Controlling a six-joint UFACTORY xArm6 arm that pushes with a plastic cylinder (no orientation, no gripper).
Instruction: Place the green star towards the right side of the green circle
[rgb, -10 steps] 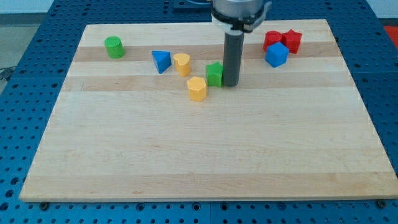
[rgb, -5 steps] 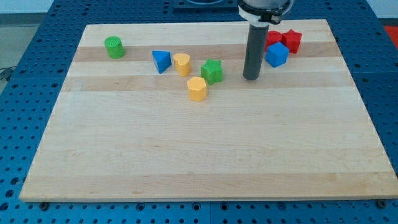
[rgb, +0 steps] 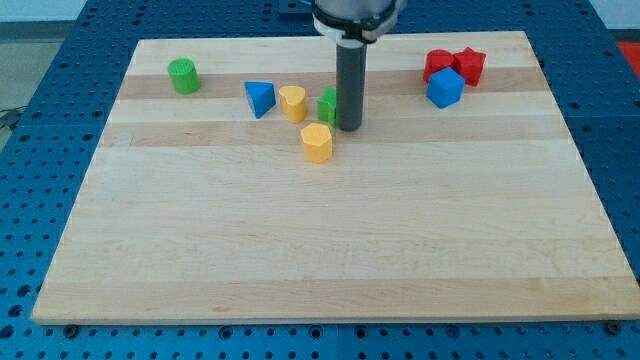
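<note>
The green star (rgb: 328, 105) lies near the top middle of the board, partly hidden behind my rod. My tip (rgb: 349, 126) rests against the star's right side. The green circle (rgb: 183, 76), a short cylinder, stands far off at the top left. Between them lie a blue triangle (rgb: 260, 98) and a yellow heart-shaped block (rgb: 293, 102), the heart just left of the star.
A yellow hexagonal block (rgb: 317, 143) lies just below and left of the star. Two red blocks (rgb: 440, 63) (rgb: 470, 65) and a blue cube (rgb: 445, 88) cluster at the top right. The wooden board (rgb: 330, 250) sits on a blue perforated table.
My tip swung out to the right, away from the star, then came back left. It now presses the star's right side, and the star sits slightly further left and up.
</note>
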